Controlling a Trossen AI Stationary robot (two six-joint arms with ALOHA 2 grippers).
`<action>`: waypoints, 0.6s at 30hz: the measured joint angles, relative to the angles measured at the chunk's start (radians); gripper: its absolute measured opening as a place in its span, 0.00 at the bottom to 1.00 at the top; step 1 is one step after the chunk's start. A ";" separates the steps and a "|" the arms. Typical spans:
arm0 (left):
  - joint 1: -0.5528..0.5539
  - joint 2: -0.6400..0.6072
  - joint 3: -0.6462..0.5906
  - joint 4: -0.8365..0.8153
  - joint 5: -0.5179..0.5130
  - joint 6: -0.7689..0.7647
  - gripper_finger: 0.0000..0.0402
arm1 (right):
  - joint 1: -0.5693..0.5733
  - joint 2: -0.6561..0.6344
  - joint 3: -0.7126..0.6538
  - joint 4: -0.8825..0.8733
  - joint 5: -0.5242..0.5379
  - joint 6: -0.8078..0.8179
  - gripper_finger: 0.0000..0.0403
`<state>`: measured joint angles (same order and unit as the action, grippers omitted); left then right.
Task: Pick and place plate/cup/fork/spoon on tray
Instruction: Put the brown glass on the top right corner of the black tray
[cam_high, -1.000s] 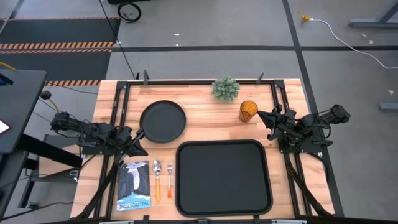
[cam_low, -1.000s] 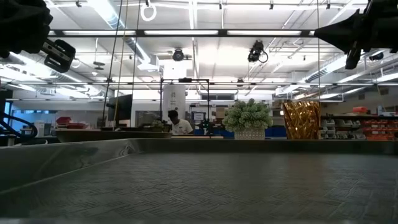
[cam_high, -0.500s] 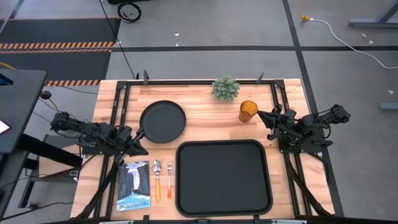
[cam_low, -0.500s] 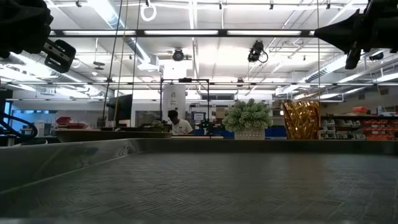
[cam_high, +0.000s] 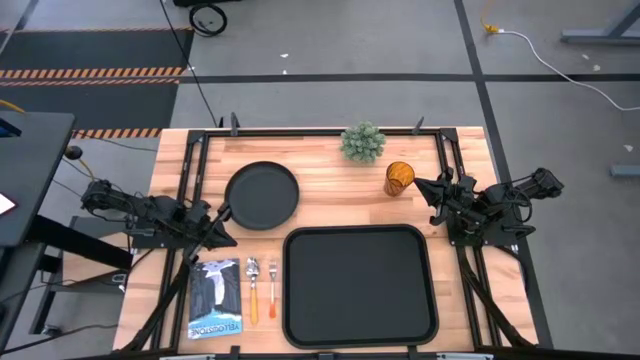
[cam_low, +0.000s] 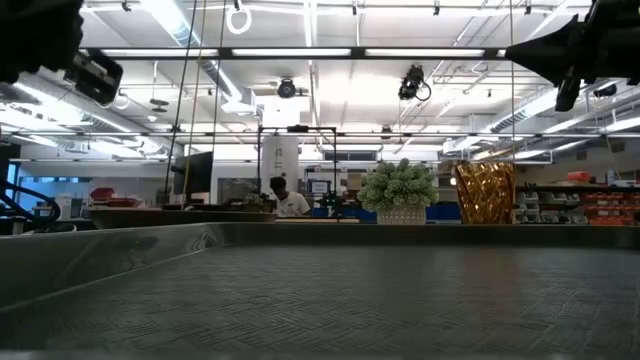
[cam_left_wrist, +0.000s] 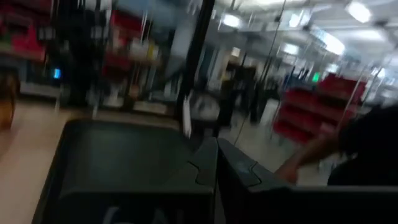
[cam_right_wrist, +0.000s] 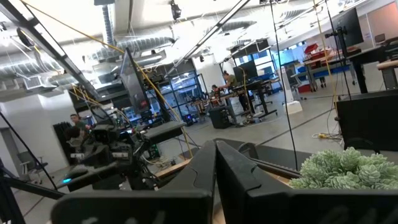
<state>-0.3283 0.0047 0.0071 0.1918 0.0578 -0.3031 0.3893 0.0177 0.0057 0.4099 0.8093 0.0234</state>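
Observation:
The round black plate (cam_high: 262, 195) rests flat on the wooden table at the far left. The amber cup (cam_high: 399, 178) stands upright at the far right and also shows in the low view (cam_low: 485, 192). The spoon (cam_high: 252, 285) and the fork (cam_high: 272, 280) lie side by side just left of the black tray (cam_high: 360, 290). My left gripper (cam_high: 222, 226) is shut and empty, hovering near the plate's near-left rim. My right gripper (cam_high: 424, 190) is shut and empty, just right of the cup.
A small green plant (cam_high: 362, 142) stands at the far edge, left of the cup. A blue-and-black packet (cam_high: 215, 298) lies at the near left beside the spoon. Black frame rails run along the table's left and right sides. People show in the room beyond.
My left arm has shifted a little: in the low view its gripper has gone slightly up. The plate, cup, fork, spoon and tray have stayed where they were.

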 joint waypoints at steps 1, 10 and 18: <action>0.000 0.001 0.000 0.013 -0.002 0.000 0.03 | 0.000 0.000 0.000 0.000 0.000 0.000 0.04; 0.000 0.002 0.000 0.033 -0.002 0.000 0.03 | 0.000 0.000 0.000 0.000 0.000 0.000 0.04; 0.000 0.002 0.000 0.028 -0.002 0.000 0.03 | 0.000 0.000 0.000 0.000 0.000 0.000 0.04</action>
<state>-0.3283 0.0063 0.0067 0.2203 0.0559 -0.3032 0.3893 0.0176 0.0055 0.4099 0.8095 0.0231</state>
